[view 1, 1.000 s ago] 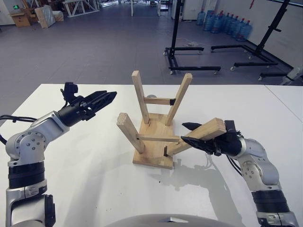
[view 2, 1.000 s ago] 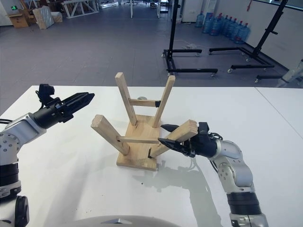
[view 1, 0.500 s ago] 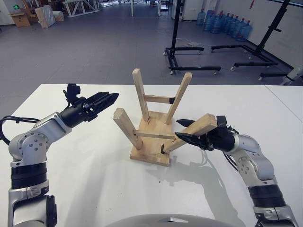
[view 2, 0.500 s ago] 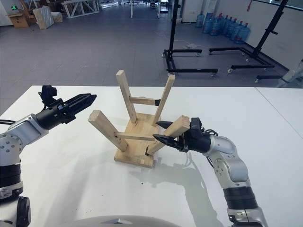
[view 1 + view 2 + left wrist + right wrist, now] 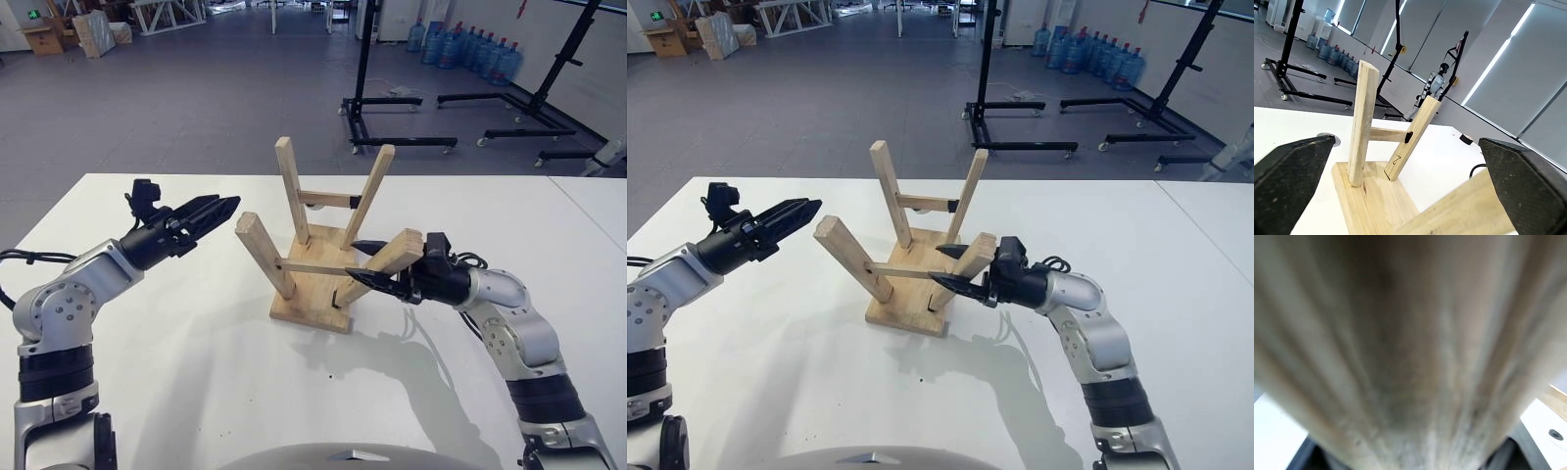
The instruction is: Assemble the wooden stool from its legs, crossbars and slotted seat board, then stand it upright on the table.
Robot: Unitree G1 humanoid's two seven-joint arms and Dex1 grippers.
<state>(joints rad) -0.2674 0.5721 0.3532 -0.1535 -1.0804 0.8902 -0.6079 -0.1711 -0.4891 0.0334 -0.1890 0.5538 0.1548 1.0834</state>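
Note:
The wooden stool lies upside down on the white table, its seat board (image 5: 313, 302) flat and its legs pointing up. Two far legs (image 5: 291, 186) stand joined by a crossbar (image 5: 328, 201). A thin crossbar (image 5: 312, 268) links the slanted near-left leg (image 5: 263, 253) to the near-right leg (image 5: 394, 258). My right gripper (image 5: 353, 260) is shut on that near-right leg, whose wood (image 5: 1400, 352) sits close to the right wrist camera. My left gripper (image 5: 223, 209) hangs open just left of the near-left leg's top, its fingers (image 5: 1288, 166) spread wide and touching nothing.
A round grey insert (image 5: 312, 204) sits in the table behind the stool. Black wheeled stands (image 5: 392, 117) and water bottles (image 5: 470, 44) are on the floor beyond the far edge. A second table (image 5: 598, 201) adjoins on the right.
My right gripper has moved left and away with the near-right leg, which now stands steeper; the stool has shifted slightly left and back. The left gripper has barely moved.

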